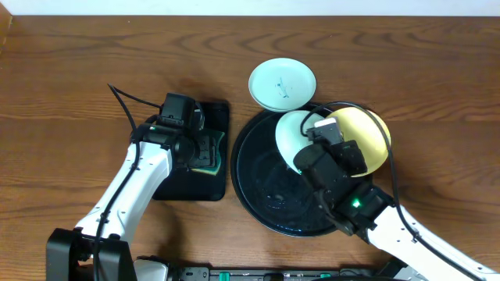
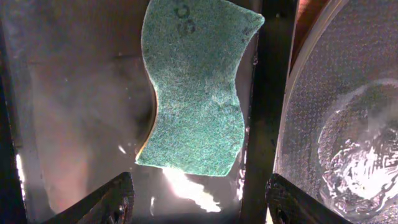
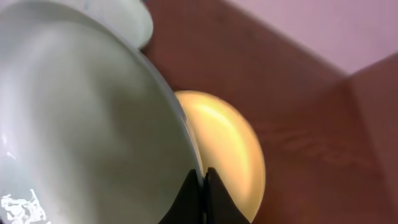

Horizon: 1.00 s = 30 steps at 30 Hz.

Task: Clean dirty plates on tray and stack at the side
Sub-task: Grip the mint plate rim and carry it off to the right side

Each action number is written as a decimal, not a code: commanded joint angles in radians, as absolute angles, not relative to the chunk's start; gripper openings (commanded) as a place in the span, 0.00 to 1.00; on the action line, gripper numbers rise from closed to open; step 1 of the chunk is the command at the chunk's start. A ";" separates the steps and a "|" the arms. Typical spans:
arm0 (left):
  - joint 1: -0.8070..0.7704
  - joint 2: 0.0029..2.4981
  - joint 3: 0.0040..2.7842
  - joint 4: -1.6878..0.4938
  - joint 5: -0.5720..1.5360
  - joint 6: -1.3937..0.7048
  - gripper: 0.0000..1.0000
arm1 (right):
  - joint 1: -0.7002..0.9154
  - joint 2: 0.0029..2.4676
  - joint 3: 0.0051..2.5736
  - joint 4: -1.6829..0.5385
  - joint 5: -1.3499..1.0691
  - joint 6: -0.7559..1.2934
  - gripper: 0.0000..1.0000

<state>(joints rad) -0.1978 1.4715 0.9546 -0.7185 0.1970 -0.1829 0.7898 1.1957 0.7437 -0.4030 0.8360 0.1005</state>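
Observation:
My right gripper (image 1: 312,134) is shut on the rim of a pale mint plate (image 1: 293,134), holding it tilted above the round black tray (image 1: 258,191). In the right wrist view its fingertips (image 3: 202,186) pinch the edge of that plate (image 3: 81,124). The pale yellow plate (image 1: 366,133) (image 3: 227,146) lies behind it at the tray's right side. Another mint plate (image 1: 282,84) (image 3: 127,18) rests on the table just beyond the tray. My left gripper (image 1: 201,150) (image 2: 202,202) hangs open over a green sponge (image 1: 209,161) (image 2: 196,87), with nothing between its fingers.
The sponge lies on a small rectangular black tray (image 1: 187,183) (image 2: 74,112), wet and glossy, left of the round tray (image 2: 342,93). The wooden table (image 1: 78,62) spreads all round. Cables trail from both arms.

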 commanded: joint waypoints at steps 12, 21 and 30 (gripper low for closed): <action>-0.193 1.470 0.950 -0.722 0.198 -0.180 0.69 | 0.896 1.180 0.772 -0.071 1.064 -0.468 0.01; -0.193 1.470 0.950 -0.722 0.198 -0.180 0.69 | 0.834 1.180 0.772 -0.068 1.078 -0.202 0.01; -0.193 1.470 0.950 -0.722 0.198 -0.180 0.69 | 0.632 1.197 0.770 -0.434 0.616 0.427 0.01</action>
<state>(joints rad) -0.1978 1.4715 0.9550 -0.7189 0.1970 -0.1829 0.7116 1.1957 0.7578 -0.4023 0.8337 0.1291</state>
